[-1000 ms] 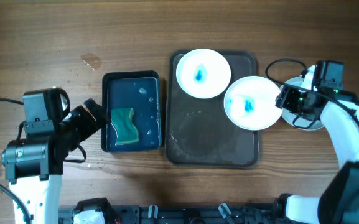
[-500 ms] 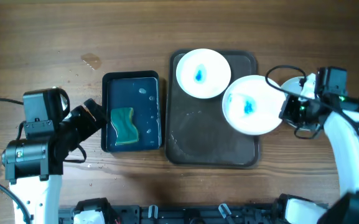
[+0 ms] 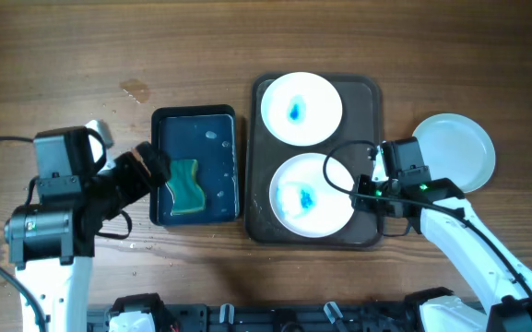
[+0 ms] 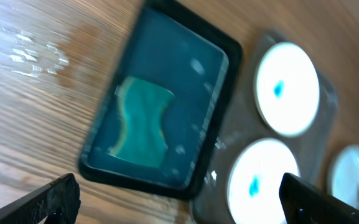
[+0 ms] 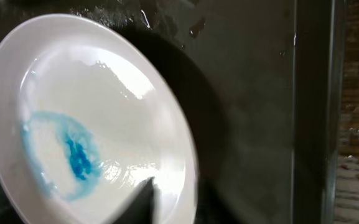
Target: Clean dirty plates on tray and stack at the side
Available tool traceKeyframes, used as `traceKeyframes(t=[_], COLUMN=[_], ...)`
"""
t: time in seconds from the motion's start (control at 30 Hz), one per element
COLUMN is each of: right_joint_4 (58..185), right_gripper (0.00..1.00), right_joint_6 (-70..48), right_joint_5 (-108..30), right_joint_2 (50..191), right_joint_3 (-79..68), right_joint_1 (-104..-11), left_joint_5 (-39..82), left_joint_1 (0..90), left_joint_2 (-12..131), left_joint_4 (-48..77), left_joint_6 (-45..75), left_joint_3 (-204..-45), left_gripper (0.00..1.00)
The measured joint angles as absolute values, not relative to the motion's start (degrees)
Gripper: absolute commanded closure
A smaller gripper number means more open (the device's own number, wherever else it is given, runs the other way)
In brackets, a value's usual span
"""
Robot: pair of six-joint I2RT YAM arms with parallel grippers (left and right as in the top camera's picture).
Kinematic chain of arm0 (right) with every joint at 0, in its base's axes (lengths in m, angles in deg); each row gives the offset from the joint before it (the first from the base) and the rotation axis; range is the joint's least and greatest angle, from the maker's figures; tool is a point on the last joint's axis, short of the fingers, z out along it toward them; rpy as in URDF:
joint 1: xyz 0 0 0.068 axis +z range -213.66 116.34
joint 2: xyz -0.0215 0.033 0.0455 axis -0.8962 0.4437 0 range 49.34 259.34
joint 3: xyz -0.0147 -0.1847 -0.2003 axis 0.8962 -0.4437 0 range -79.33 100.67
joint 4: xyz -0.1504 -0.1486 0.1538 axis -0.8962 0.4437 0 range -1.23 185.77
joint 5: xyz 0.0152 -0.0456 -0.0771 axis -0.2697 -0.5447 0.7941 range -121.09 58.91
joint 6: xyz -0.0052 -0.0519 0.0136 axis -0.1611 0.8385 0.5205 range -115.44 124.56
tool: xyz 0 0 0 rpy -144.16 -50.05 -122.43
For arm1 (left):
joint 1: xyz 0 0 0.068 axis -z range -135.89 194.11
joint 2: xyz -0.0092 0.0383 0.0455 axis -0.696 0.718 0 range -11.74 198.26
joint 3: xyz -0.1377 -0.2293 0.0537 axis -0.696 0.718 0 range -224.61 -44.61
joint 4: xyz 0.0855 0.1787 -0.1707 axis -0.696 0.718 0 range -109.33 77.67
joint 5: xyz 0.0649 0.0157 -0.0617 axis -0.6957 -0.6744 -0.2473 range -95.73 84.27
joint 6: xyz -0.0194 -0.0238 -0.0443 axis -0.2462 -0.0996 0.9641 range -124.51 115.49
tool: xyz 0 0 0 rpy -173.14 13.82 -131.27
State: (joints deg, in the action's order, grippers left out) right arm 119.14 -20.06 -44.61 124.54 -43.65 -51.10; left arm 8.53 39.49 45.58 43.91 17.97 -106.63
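Now the right gripper (image 3: 361, 188) has carried the near smeared plate (image 3: 310, 195) off the right rim of the tray (image 3: 270, 157) into its near half, and is opening around the plate's edge (it looks tilted). The left gripper (image 3: 152, 164), spread wide and empty, has edged toward the sponge (image 3: 184, 184), so wiping seems next. Beyond, the far plate (image 3: 301, 109) sits close by, and the clean plate (image 3: 455, 152) lies uncovered on open table.

Overhead: straight down over whole table (image 3: 63, 55). Left wrist: oblique, distant, across black water tray (image 4: 229, 48) toward brown tray (image 4: 241, 134). Right wrist: close on smeared plate (image 5: 86, 112), shared by all.
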Motion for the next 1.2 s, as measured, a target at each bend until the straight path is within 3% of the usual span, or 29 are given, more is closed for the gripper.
traceKeyframes(t=[0.2, 0.27, 0.3, 0.37, 0.47, 0.5, 0.53, 0.7, 0.73, 0.77, 0.8, 0.83, 0.93, 0.97, 1.07, 1.13, 1.17, 1.2], right_joint_4=[129.8, 132.4, 132.8, 135.6, 137.6, 137.7, 137.8, 137.9, 137.9, 137.9, 137.9, 137.9, 137.9, 137.9, 137.9, 137.9, 137.9, 137.9], right_gripper=[0.59, 0.59, 0.59, 0.59, 0.59, 0.59, 0.58, 0.59, 0.59, 0.59, 0.59, 0.59, 0.59, 0.59, 0.59, 0.59, 0.59, 0.59], right_joint_6=[-16.7, -15.7, -15.5, -14.9, -14.6, -14.6, -14.6, -14.6, -14.6, -14.6, -14.6, -14.6, -14.6, -14.6, -14.7, -14.7, -14.7, -14.7], right_joint_5=[-43.8, -43.7, -43.6, -43.5, -43.5, -43.5, -43.5, -43.5, -43.4, -43.4, -43.5, -43.5, -43.4, -43.4, -43.5, -43.5, -43.5, -43.5], right_joint_2=[119.9, 116.7, 116.1, 113.7, 113.5, 113.5, 113.5, 113.5, 113.5, 113.5, 113.5, 113.5, 113.5, 113.5, 113.5, 113.5, 113.5, 113.5], right_joint_3=[-33.4, -30.7, -30.5, -30.2, -30.2, -30.2, -30.2, -30.2, -30.2, -30.2, -30.2, -30.2, -30.2, -30.2, -30.2, -30.2, -30.2, -30.2], right_joint_1=[-51.1, -51.1, -51.1, -51.1, -51.1, -51.1, -51.1, -51.1, -51.1, -51.1, -51.1, -51.1, -51.1, -51.1, -51.1, -51.1, -51.1, -51.1], left_joint_5=[7.1, 3.4, 1.7, -2.8, -6.8, -7.2, -7.4, -6.3, -5.9, -5.2, -4.8, -4.3, -4.3, -5.4, -10.5, -12.2, -13.1, -13.5], left_joint_1=[50.9, 53.8, 54.9, 56.5, 56.6, 56.6, 56.6, 56.8, 56.7, 56.5, 56.4, 56.4, 56.5, 56.5, 56.5, 56.5, 56.5, 56.5], left_joint_2=[55.9, 60.6, 63.3, 70.2, 79.1, 82.1, 84.2, 88.2, 88.2, 88.1, 87.9, 87.3, 83.0, 81.4, 79.5, 80.0, 80.9, 81.8], left_joint_4=[44.3, 42.1, 40.7, 38.6, 33.5, 31.8, 30.9, 29.6, 29.7, 29.9, 30.3, 30.9, 32.0, 32.0, 30.0, 26.1, 22.8, 20.5], left_joint_6=[15.9, 17.4, 18.7, 22.6, 26.8, 27.6, 28.1, 27.5, 26.8, 25.7, 25.1, 24.3, 23.6, 23.6, 23.4, 23.2, 23.0, 22.8], left_joint_3=[-106.3, -104.8, -103.9, -101.8, -100.0, -99.7, -99.7, -100.7, -100.7, -100.8, -101.0, -101.1, -101.6, -101.6, -101.8, -101.1, -100.0, -99.0], left_gripper=[0.02, 0.42, 0.56, 0.59, 0.75, 0.82, 0.95, 0.96, 0.85, 0.62, 0.47, 0.4, 0.38, 0.38, 0.57, 0.64, 0.73, 0.96])
